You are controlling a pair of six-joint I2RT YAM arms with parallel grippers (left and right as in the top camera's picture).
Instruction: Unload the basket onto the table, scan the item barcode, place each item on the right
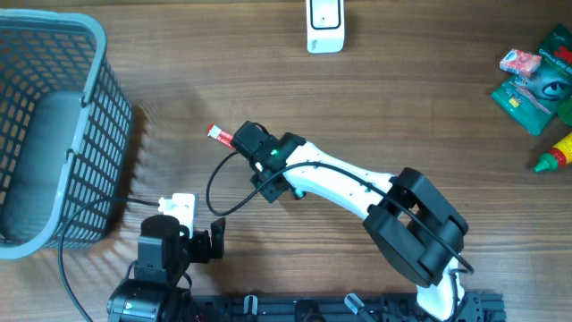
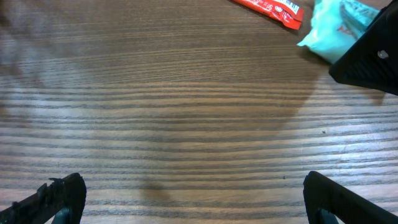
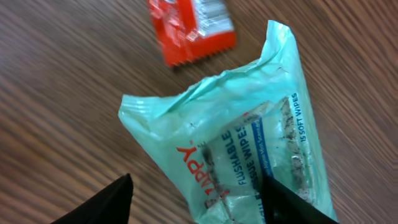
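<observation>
A teal pack of flushable wipes [image 3: 249,143] lies on the wooden table, with a red packet [image 3: 189,28] just beyond it. My right gripper [image 3: 199,202] is low over the pack and open. Its right finger [image 3: 286,205] overlaps the pack, while its left finger [image 3: 109,205] stands off the pack's edge with bare table between. From overhead the right gripper [image 1: 248,141] hides the pack, and only the red packet [image 1: 218,134] shows. My left gripper [image 2: 193,199] hovers wide open over bare wood near the front edge. The pack [image 2: 333,28] shows at its top right.
A white scanner unit [image 1: 324,25] stands at the far edge, middle. A grey plastic basket [image 1: 54,134] fills the left side. Several packets and a yellow bottle [image 1: 556,154] lie at the far right. A black cable [image 1: 219,192] loops between the arms.
</observation>
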